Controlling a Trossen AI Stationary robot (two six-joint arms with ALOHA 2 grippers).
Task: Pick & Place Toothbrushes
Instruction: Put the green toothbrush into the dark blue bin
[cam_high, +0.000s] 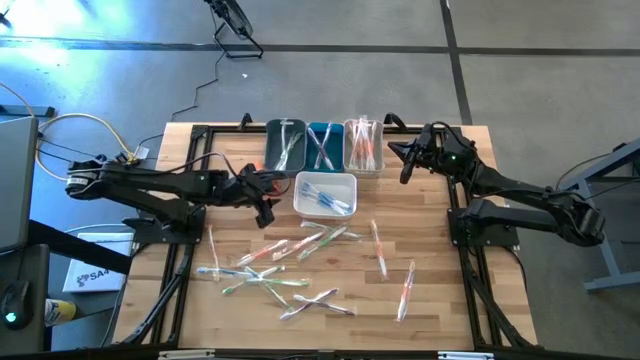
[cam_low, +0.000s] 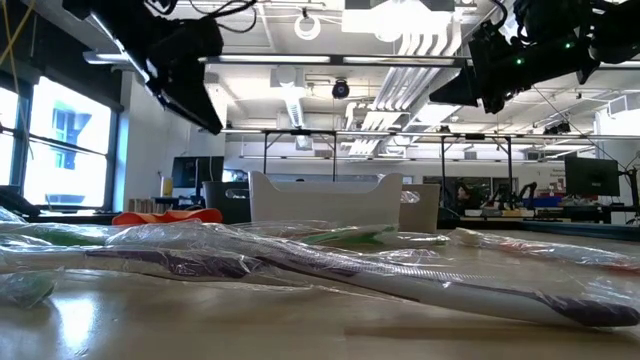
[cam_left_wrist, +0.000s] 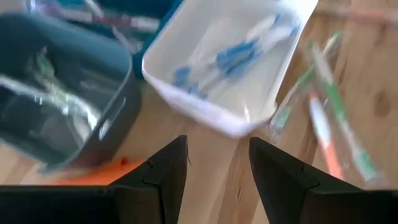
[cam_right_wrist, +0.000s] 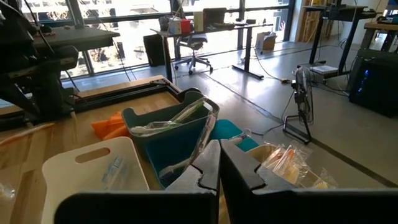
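We see the left gripper empty, fingers spread, just left of the white bin; loose toothbrushes lie on the table in front of that bin. The right gripper, clenched empty, hovers beyond the bin's right.

Four bins are counted on the tabletop: a dark grey bin, a teal bin, a clear bin and a white bin. Two arms are seen. Roughly a dozen loose toothbrushes are spread out; an exact count cannot be made.
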